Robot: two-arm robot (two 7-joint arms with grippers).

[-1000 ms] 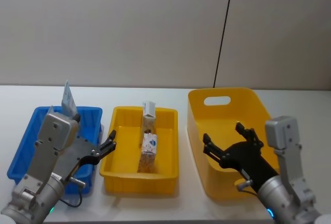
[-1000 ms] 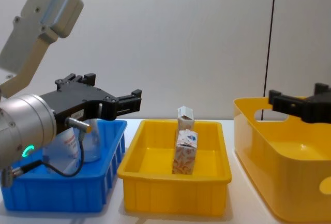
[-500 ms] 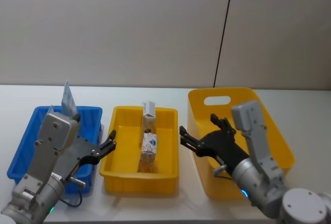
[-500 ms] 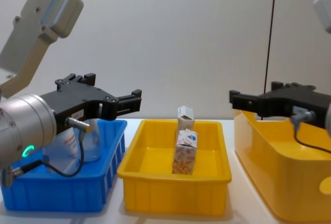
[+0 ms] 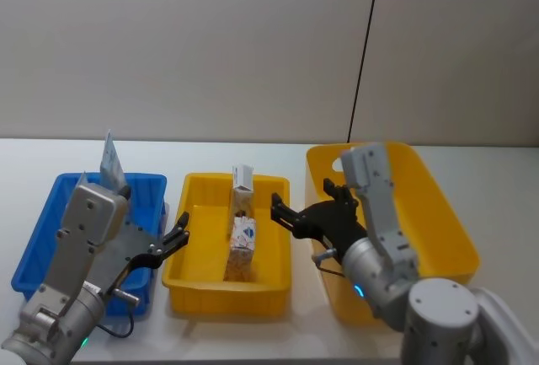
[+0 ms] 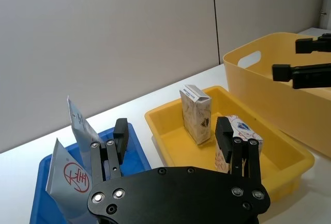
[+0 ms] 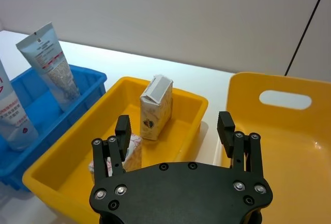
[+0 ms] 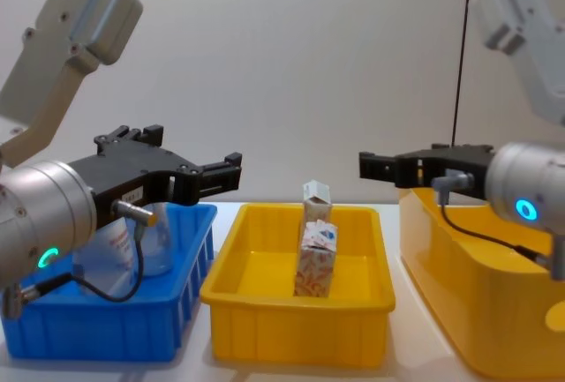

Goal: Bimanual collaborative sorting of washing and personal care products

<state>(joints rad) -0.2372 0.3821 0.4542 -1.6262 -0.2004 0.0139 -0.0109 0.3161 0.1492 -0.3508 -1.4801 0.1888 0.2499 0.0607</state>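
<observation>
The right gripper (image 5: 305,209) now hangs above the right edge of the yellow tray (image 5: 198,243). It has slid left to get there from the big yellow tub (image 5: 438,205), where it was a second ago. Its fingers are spread wide and hold nothing. Just left of it, two small cartons stand in the middle of the tray, the far carton (image 5: 242,181) behind the near carton (image 5: 243,238). The gripper does not touch them yet. The left gripper (image 5: 173,243) has not moved. It waits over the near right corner of the blue bin (image 5: 42,230), also wide open and empty. The tubes (image 7: 49,61) lean in that blue bin, on the far left. I think the slide means the right arm is going for a carton. It would have to go a bit more left and down to reach one. Nothing is picked up yet, so the sorting of these cartons is still to do.
</observation>
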